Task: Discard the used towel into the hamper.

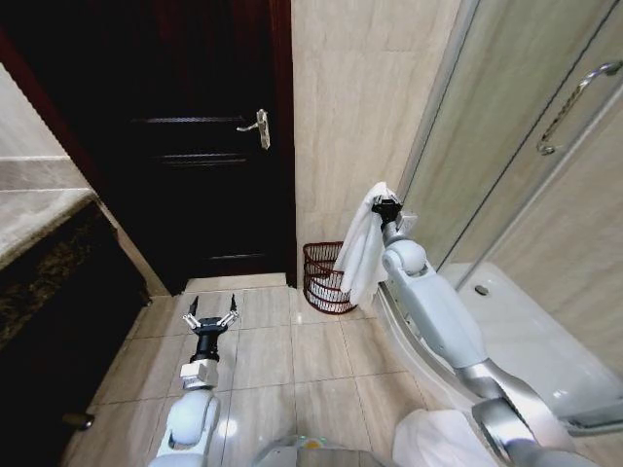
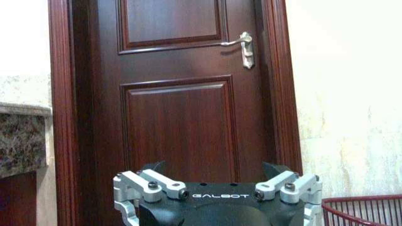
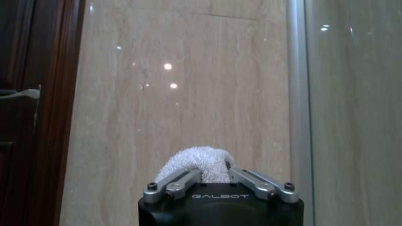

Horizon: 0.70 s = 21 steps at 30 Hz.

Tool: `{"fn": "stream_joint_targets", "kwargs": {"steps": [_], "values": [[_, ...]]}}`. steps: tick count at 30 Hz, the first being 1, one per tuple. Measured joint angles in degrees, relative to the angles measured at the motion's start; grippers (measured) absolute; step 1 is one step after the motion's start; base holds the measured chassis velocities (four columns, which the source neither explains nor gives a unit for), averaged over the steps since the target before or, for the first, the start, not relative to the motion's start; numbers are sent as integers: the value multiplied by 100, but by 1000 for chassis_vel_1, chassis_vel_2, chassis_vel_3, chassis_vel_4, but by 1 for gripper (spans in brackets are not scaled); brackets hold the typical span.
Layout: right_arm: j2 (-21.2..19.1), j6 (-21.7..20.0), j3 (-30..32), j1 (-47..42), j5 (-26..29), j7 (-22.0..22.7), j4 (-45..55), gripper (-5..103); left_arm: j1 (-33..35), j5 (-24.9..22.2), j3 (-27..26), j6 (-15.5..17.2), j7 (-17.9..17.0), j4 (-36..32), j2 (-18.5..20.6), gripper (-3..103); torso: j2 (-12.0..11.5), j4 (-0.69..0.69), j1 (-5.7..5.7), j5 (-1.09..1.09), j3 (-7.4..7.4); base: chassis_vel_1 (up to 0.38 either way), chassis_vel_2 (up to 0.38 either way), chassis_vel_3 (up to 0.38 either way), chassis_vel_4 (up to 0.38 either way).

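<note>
The right hand (image 1: 386, 205) is raised beside the tiled wall (image 1: 360, 107), clamped on the white towel (image 1: 364, 248). The towel hangs down above and partly in front of the hamper (image 1: 321, 279), which stands on the floor (image 1: 282, 360) by the door (image 1: 195, 136). The left hand (image 1: 211, 320) is well above the floor, fingers spread, holding nothing.

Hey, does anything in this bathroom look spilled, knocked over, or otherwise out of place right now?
Nothing stands out. The hamper stands upright by the wall, and the white towel hangs from the right gripper just above it. The left gripper is open, over the floor.
</note>
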Motion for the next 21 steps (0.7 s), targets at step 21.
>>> {"fn": "stream_joint_targets", "kwargs": {"steps": [21], "values": [[-122,26,185,-522,-35,1,532,2,-54,43,49,68,5,-38,57,100,45,0,20,0,25,-12,10,11,-10]]}}
